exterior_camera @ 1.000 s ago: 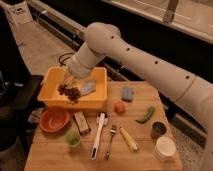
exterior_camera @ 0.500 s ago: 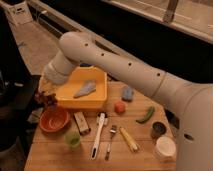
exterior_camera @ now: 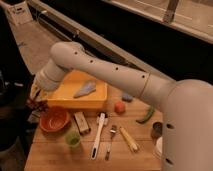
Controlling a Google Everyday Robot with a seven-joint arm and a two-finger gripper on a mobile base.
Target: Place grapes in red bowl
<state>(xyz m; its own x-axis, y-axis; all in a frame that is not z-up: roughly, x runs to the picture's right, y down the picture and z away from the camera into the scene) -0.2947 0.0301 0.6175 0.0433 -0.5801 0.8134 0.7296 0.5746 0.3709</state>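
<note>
While you look across the wooden table (exterior_camera: 55, 155) from its near edge, you meet the small green cup (exterior_camera: 73, 138) first, with a white-handled brush (exterior_camera: 98, 135), a fork (exterior_camera: 110, 142) and a yellow banana-like piece (exterior_camera: 129, 139) lying in a row to its right. Just beyond the cup sits a small brown block (exterior_camera: 81, 122), and left of that the red bowl (exterior_camera: 54, 119) stands upright near the table's left edge, with nothing clearly in it. Your gripper (exterior_camera: 36, 98) hangs at the far-left rim of that bowl, high and just off the table's left side, and the grapes (exterior_camera: 37, 105) show as a dark reddish cluster right beneath it — they seem to hang from the fingers, above and slightly left of the bowl rather than inside it. You cannot make out the fingers themselves, so whether they pinch the stem or cup the bunch stays unclear. Further right you see an orange-red round fruit (exterior_camera: 120, 107), a green pepper (exterior_camera: 146, 115) and a dark can (exterior_camera: 157, 130). Behind the bowl lies the yellow tub (exterior_camera: 95, 100), holding a pale blue-grey object (exterior_camera: 85, 89) — the white arm (exterior_camera: 110, 75) arches over its far side.
</note>
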